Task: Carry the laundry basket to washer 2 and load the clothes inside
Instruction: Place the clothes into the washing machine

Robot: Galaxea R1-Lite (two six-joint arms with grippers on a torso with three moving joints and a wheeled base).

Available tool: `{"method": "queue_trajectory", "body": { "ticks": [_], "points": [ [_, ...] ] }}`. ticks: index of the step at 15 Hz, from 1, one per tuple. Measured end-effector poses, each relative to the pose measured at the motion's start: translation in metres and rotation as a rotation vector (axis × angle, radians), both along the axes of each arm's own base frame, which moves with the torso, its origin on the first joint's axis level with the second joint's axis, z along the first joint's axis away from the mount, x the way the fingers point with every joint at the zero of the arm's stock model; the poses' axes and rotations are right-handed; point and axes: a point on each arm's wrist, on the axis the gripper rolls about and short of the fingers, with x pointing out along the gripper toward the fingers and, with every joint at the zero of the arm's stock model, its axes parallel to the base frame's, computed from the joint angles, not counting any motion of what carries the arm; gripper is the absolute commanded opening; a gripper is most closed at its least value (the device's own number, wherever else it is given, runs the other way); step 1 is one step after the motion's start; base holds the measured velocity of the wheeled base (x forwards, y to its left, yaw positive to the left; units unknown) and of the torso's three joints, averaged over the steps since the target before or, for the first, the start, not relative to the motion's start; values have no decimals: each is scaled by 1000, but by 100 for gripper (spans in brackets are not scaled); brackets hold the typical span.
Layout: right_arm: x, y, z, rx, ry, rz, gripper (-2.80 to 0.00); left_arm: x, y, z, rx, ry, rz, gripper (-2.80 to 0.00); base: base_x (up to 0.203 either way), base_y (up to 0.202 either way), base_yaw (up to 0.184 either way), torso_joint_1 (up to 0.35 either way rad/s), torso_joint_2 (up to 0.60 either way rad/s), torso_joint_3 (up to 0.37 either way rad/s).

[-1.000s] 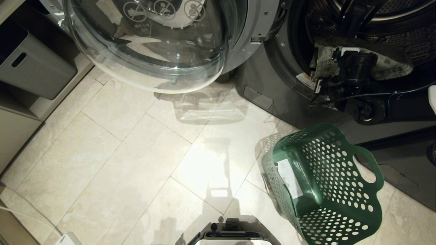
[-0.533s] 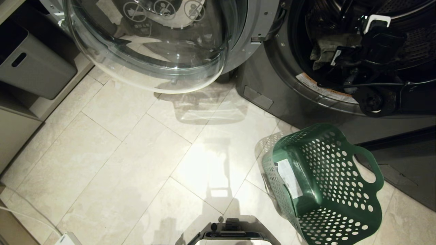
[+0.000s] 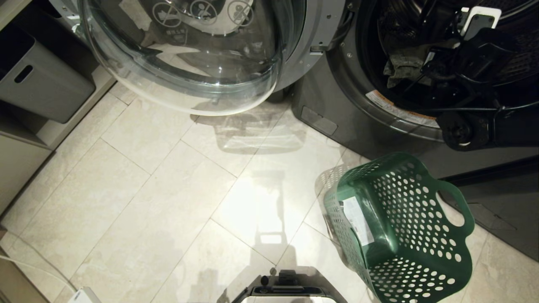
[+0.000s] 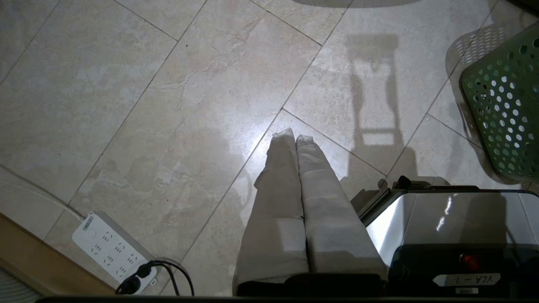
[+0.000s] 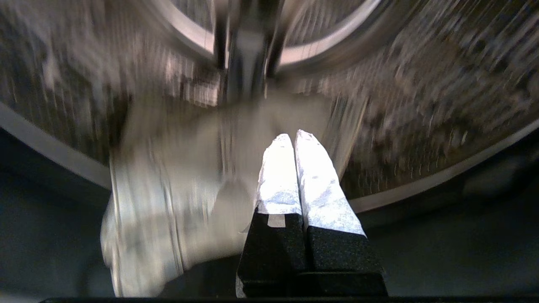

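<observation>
Right gripper (image 5: 294,136) clenched, tips pressed together with no cloth seen between them, inside the washer (image 3: 337,105) drum at 1 o'clock. Denim garment (image 3: 402,63) draped just beside it at 9 o'clock, already past the drum lip. Probably soft, limp and fairly weighty; best pinched at a thick seam or waistband. Left gripper (image 4: 294,136) clenched on nothing above the glossy tiled floor (image 3: 160,189). Empty green basket (image 3: 421,198) at 5 o'clock. Open glass door (image 3: 189,63) at 11, grey bin (image 3: 42,84) at 10.
</observation>
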Motion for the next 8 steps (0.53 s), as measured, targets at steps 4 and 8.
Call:
{"method": "queue_trajectory", "body": {
  "ticks": [4,8],
  "points": [
    [1,1,-23,82,139,58,-280,0,0,0,0,0,0,-280,0,0,0,0,0,0],
    [7,8,-38,214,239,162,-280,0,0,0,0,0,0,-280,0,0,0,0,0,0]
  ]
}}
